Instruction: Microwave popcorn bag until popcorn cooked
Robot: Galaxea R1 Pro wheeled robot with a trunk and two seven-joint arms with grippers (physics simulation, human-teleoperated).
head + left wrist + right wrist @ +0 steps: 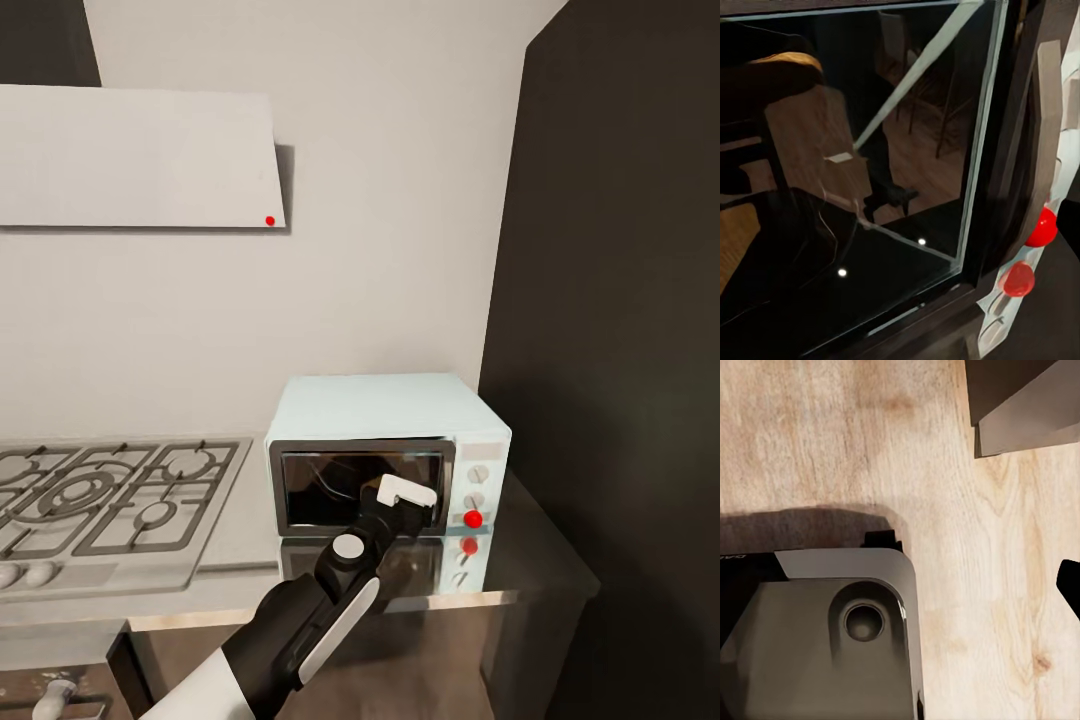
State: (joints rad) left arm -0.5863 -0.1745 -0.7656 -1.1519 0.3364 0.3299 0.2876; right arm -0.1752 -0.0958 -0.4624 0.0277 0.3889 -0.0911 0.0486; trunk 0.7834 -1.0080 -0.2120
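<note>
My left gripper (408, 497) is up against the closed glass door of the microwave (385, 410) on the worktop (235, 560); I cannot tell how its jaws stand. The hob (110, 490) lies beside the microwave.

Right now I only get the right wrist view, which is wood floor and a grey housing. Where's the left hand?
Observer: The left hand is up at the microwave on the countertop, in front of its glass door, towards the knob side.
Operator: Door open?
Observer: No, in the head view it looks shut.
Operator: Bag?
Observer: In the left wrist view a tan shape with a white patch sits behind the glass. It is probably the popcorn bag, but reflections make that unsure.
Operator: Any indicator?
Observer: There is a red dot low on the knob panel.
</note>
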